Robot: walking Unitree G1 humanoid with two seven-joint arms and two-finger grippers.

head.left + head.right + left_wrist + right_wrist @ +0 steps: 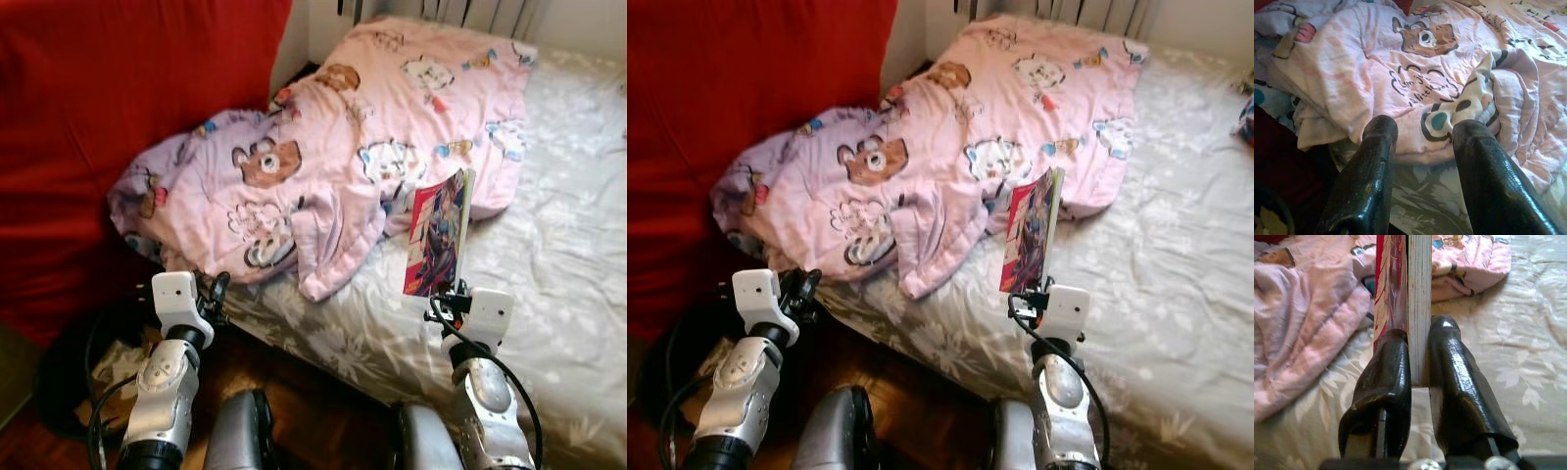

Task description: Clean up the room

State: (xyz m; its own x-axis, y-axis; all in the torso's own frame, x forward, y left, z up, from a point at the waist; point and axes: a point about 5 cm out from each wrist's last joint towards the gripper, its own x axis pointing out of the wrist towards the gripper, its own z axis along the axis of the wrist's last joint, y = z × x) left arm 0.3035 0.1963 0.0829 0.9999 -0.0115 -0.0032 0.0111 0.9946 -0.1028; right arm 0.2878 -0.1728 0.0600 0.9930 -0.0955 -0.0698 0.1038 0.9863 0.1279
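Two silver metal forearms with rounded, jointed casings each end in a white boxy wrist block. Thin black cables loop along both arms. The left end effector (1420, 147) and the right end effector (1420, 357) each have two long, glossy black fingers, rounded at the tips and scuffed.
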